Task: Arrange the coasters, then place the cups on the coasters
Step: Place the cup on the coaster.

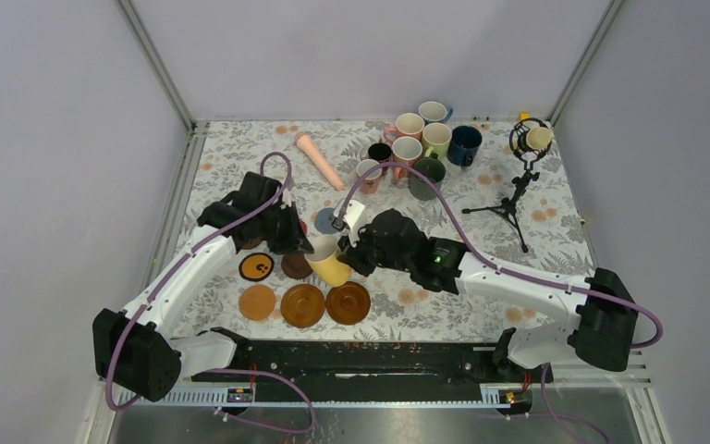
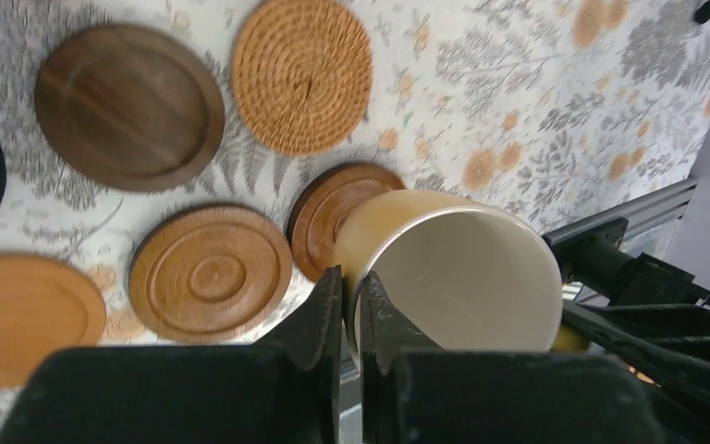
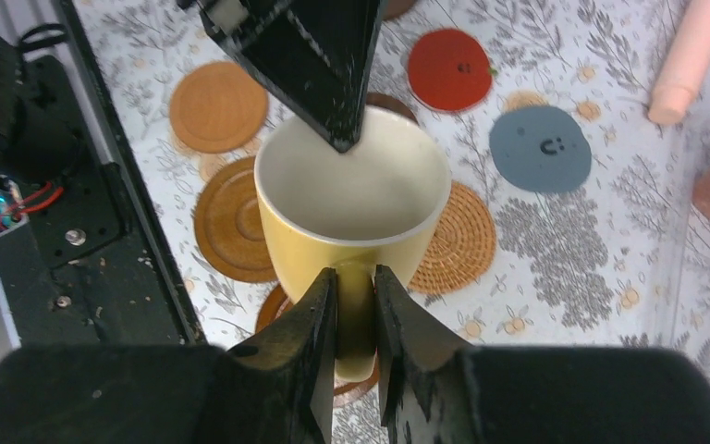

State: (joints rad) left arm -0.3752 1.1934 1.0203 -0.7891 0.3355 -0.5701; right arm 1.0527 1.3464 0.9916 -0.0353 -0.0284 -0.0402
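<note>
While the yellow cup point(image 1: 330, 264) hangs over the brown coaster point(image 2: 324, 217), my right pincer point(image 3: 356, 301) clenched on its handle and my left pincer point(image 2: 351, 291) clamped on its rim, I'd free one grip first so the arms don't fight, then level it and lower centred.

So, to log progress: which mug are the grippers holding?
The yellow mug: the right gripper pinches its handle, the left gripper its rim. The other mugs stand clustered at the back.

Yellow cup point(image 1: 331, 263), white inside, tipped in the air above brown round coasters point(image 1: 302, 304); other cups point(image 1: 409, 148) bunched far back.
</note>
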